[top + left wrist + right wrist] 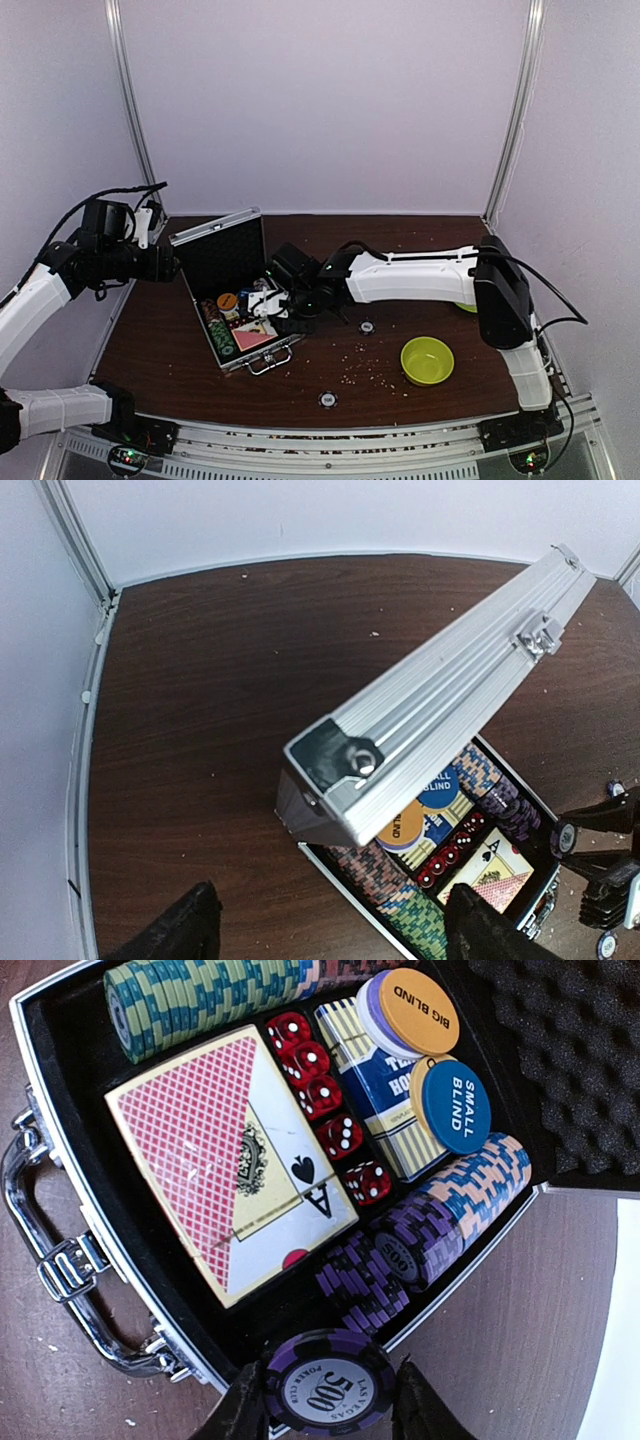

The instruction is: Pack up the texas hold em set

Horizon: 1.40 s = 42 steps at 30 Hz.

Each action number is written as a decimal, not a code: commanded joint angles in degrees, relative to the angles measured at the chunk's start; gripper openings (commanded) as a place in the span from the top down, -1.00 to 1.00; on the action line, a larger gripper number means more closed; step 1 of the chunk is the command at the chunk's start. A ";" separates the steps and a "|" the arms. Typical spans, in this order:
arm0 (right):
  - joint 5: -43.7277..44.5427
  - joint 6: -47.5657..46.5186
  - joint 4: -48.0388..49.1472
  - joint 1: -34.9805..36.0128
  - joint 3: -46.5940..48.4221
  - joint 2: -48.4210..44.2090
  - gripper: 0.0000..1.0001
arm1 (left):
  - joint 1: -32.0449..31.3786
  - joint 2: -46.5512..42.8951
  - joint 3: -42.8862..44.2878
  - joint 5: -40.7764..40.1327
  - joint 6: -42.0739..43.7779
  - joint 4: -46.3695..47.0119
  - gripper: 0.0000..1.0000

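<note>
**Entry: texas hold em set, step in hand: chips going into the case.**

- Case [222,258]: open on the left half of the table, about midway between the back and front edges. The lid stands up on the side toward the back-left corner, the handle [50,1270] toward the front edge.
- Contents: green chip row [200,1000], five red dice [325,1100], card deck [210,1150], boxed deck [375,1100], orange button [420,1010], blue button [450,1105], purple chip row [400,1260].
- Right hand [326,1412]: clamped on one purple chip [322,1388], held just over the case wall beside the purple row.
- Left hand [330,910]: jaws spread and empty, hovering behind the lid's top edge.
- Outstanding: one loose piece [327,399] near the front edge, and another [366,326] between the case and the lime-green bowl [427,360].
- Your next move, as I judge it: turn the chip on edge, lower it onto the end of the purple row, then release. The slot looks nearly full, so seat it squarely. The loose pieces follow, and the lid last.
</note>
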 commanded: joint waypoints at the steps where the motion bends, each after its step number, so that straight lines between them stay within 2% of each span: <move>1: 2.39 -0.67 2.92 -0.47 1.57 1.43 0.28 | 0.61 -0.14 -0.44 -0.14 0.72 1.94 -0.58; 29: 7.62 -4.42 10.00 -0.62 1.55 7.12 0.16 | 1.01 0.76 -0.39 0.31 0.73 1.65 -0.58; 36: 7.89 -4.76 11.39 -0.58 -0.01 6.62 -0.09 | 1.18 0.99 -0.31 0.53 0.64 1.69 -0.58; 42: 7.71 -5.18 11.52 -0.66 -0.42 6.14 -0.16 | 1.28 1.17 -0.31 0.73 0.64 1.67 -0.58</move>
